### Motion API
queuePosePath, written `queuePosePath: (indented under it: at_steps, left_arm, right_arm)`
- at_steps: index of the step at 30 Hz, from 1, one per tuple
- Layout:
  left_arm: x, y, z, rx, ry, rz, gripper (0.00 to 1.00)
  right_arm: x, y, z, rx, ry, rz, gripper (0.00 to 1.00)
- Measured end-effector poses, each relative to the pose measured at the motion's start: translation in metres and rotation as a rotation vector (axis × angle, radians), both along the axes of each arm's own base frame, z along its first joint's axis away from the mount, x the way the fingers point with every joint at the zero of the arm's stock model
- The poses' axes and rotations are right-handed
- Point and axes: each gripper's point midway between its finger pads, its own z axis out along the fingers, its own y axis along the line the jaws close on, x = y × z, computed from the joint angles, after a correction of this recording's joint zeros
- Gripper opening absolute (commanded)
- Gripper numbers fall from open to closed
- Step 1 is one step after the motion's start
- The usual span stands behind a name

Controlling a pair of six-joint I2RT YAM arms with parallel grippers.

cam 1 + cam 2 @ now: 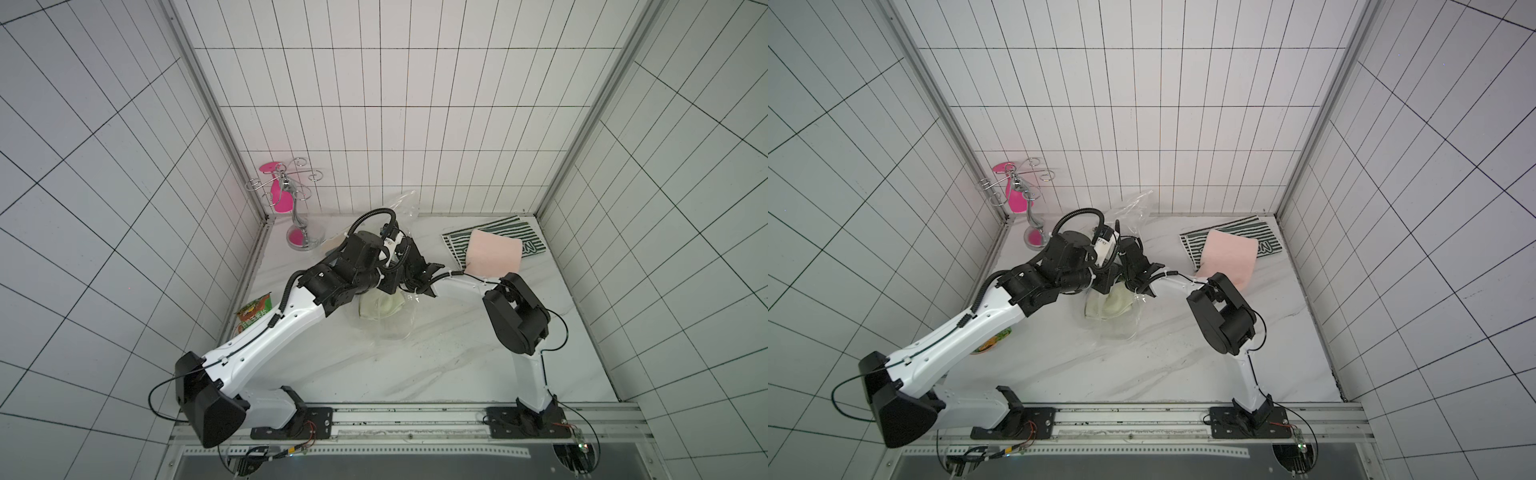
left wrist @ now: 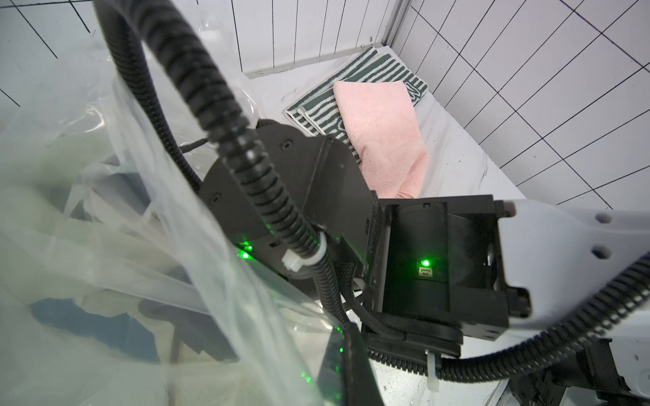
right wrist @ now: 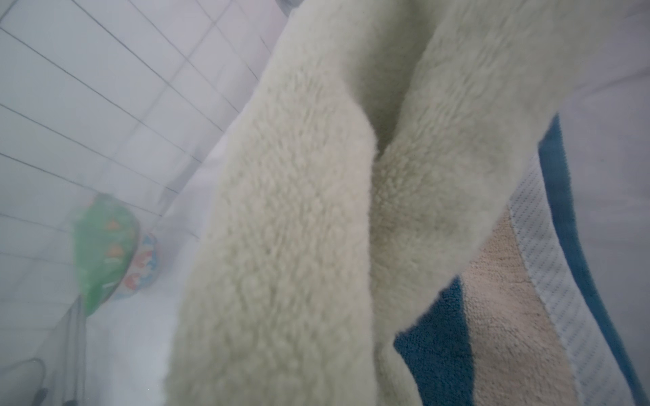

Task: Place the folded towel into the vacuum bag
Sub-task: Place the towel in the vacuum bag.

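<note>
The marble table [image 1: 436, 365] carries everything, and the clear bag [image 1: 404, 205] stands near its middle toward the back wall. One end of the bag is lifted off the table and the other lies flat.

The left arm [image 1: 266, 336] reaches over the bag from its left, and its wrist covers the bag's middle. The right arm [image 1: 517, 320] comes at the bag from its right, and its wrist goes in under the left one.

A striped towel [image 1: 498, 226] lies flat to the right of the bag, well apart from it. A pink towel [image 1: 494, 253] lies partly on it.

The pale cream towel [image 1: 380, 306] is inside the bag, in its lower half, and shows through the film in both top views. In the right wrist view it hangs close before the lens, with a blue and beige towel [image 3: 503, 298] touching it.

A chrome stand [image 1: 297, 224] is upright to the left of the bag, near the back corner. A green packet [image 1: 253, 311] sits farther left of the bag, against the side wall.

The left gripper [image 2: 353, 358] is fully closed, with the bag's film drawn up to it. The right gripper is hidden by the left arm and the towel, so I cannot tell how far open it is, but it is most likely on the towel.
</note>
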Motion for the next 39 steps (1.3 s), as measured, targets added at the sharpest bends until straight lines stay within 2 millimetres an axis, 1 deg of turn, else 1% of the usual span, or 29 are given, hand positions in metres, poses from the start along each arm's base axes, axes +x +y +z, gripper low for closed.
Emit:
queuePosePath:
  at_steps: [4, 8, 11, 13, 14, 16, 17, 18, 20, 21, 24, 25, 26, 27, 30, 31, 33, 36, 37, 38, 39]
  left_arm:
    - [0.001, -0.002, 0.002, -0.008, -0.009, -0.002, 0.00]
    - [-0.001, -0.003, 0.005, -0.017, -0.015, -0.008, 0.00]
    - [0.001, -0.003, 0.007, -0.021, -0.023, 0.000, 0.00]
    - [0.005, 0.000, 0.008, -0.019, -0.032, 0.018, 0.00]
    - [0.007, 0.002, 0.008, -0.015, -0.039, 0.032, 0.00]
    - [0.012, 0.007, 0.006, -0.001, -0.048, 0.060, 0.00]
    - [0.015, 0.010, 0.003, 0.008, -0.049, 0.075, 0.00]
    - [0.016, 0.014, 0.001, 0.015, -0.045, 0.088, 0.00]
    - [0.018, 0.018, -0.005, 0.025, -0.033, 0.101, 0.00]
    - [0.018, 0.019, -0.008, 0.026, -0.026, 0.103, 0.00]
    - [0.017, 0.021, -0.012, 0.017, -0.007, 0.097, 0.00]
    - [0.016, 0.021, -0.012, 0.013, -0.004, 0.092, 0.00]
    - [0.016, 0.020, -0.011, 0.008, -0.001, 0.085, 0.00]
    - [0.014, 0.018, -0.011, 0.003, 0.003, 0.075, 0.00]
    - [0.009, 0.013, -0.010, -0.013, 0.013, 0.044, 0.00]
    - [0.007, 0.012, -0.009, -0.020, 0.015, 0.034, 0.00]
    - [0.004, 0.009, -0.007, -0.033, 0.019, 0.017, 0.00]
    - [-0.001, 0.005, -0.004, -0.047, 0.023, -0.010, 0.00]
    - [-0.003, 0.003, -0.003, -0.050, 0.022, -0.020, 0.00]
    - [-0.007, 0.000, -0.002, -0.055, 0.022, -0.033, 0.00]
    - [-0.011, -0.003, -0.001, -0.059, 0.023, -0.049, 0.00]
  right_arm:
    - [0.001, 0.008, 0.010, -0.016, -0.044, 0.021, 0.04]
    - [0.001, 0.010, 0.010, -0.038, -0.070, 0.024, 0.04]
    - [0.009, 0.016, 0.012, -0.054, -0.083, 0.028, 0.04]
    - [0.019, 0.026, 0.012, -0.067, -0.104, 0.033, 0.07]
    - [0.026, 0.032, 0.010, -0.077, -0.114, 0.036, 0.13]
    - [0.038, 0.041, 0.002, -0.106, -0.128, 0.041, 0.29]
    - [0.042, 0.044, -0.003, -0.126, -0.131, 0.045, 0.39]
    - [0.044, 0.045, -0.009, -0.141, -0.127, 0.044, 0.48]
    - [0.039, 0.043, -0.022, -0.172, -0.100, 0.048, 0.61]
    - [0.036, 0.041, -0.028, -0.184, -0.082, 0.049, 0.66]
    - [0.024, 0.027, -0.042, -0.221, -0.026, 0.036, 0.74]
    - [0.020, 0.022, -0.044, -0.230, -0.006, 0.031, 0.79]
    - [0.014, 0.016, -0.045, -0.241, 0.012, 0.026, 0.81]
    - [0.008, 0.009, -0.045, -0.251, 0.030, 0.022, 0.90]
    - [-0.009, -0.012, -0.033, -0.265, 0.059, 0.008, 0.93]
    - [-0.013, -0.018, -0.027, -0.268, 0.064, 0.004, 0.99]
    - [-0.021, -0.031, -0.009, -0.261, 0.062, -0.003, 0.99]
    - [-0.032, -0.046, 0.011, -0.250, 0.056, -0.005, 0.99]
    - [-0.036, -0.049, 0.013, -0.248, 0.058, -0.005, 0.99]
    - [-0.042, -0.054, 0.014, -0.248, 0.069, -0.001, 0.97]
    - [-0.049, -0.059, 0.011, -0.251, 0.084, -0.003, 0.91]
